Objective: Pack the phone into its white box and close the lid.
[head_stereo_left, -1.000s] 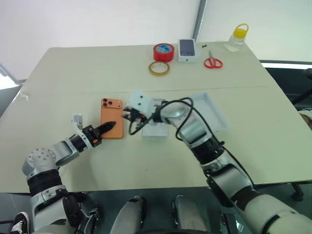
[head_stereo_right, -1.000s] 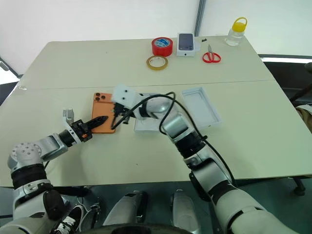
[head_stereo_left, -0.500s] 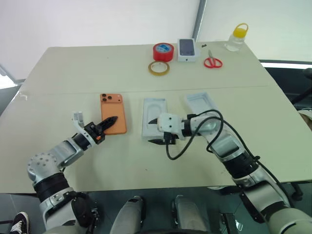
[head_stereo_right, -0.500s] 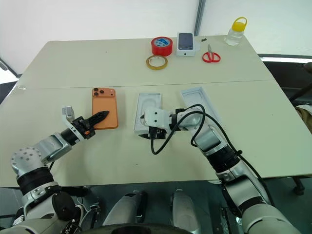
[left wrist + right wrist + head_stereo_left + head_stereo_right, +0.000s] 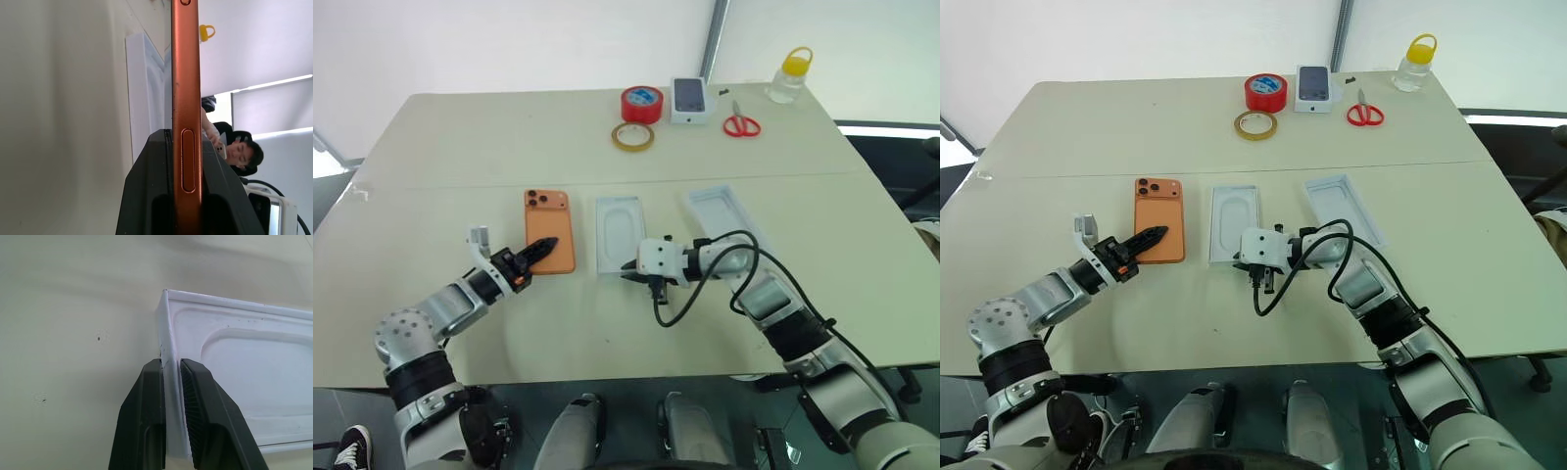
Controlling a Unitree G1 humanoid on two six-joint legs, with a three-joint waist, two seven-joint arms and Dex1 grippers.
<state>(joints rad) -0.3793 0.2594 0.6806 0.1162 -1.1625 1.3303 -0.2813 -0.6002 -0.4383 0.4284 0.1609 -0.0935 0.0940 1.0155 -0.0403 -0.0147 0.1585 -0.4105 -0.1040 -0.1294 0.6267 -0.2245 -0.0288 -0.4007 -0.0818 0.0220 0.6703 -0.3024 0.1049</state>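
With your left gripper (image 5: 540, 249) clamped on the phone's (image 5: 549, 229) edge and right gripper (image 5: 171, 369) pinching the white box's (image 5: 619, 232) wall, steady the box, then lower the phone in squarely.

Head views bright and even; daylight, diffuse, from the far side. My table (image 5: 460, 147) is pale, with no hard glare. Shadows soft and short: a faint one beside the red tape roll (image 5: 642, 103), another under my right gripper (image 5: 628, 269). Far wall (image 5: 509, 44) near-white, washed out. Table edges bow slightly toward the frame corners: wide-lens distortion.

Left wrist view: strong backlight from a bright window band (image 5: 274, 83) at the far end; my left gripper's fingers (image 5: 146, 196) read as near-black silhouette, detail lost. The phone (image 5: 186, 98) edge is sharp; background soft.

Right wrist view: flat, dimmer, greenish-grey table. The white box (image 5: 234, 382) wall is crisp, with a soft shadow along it.
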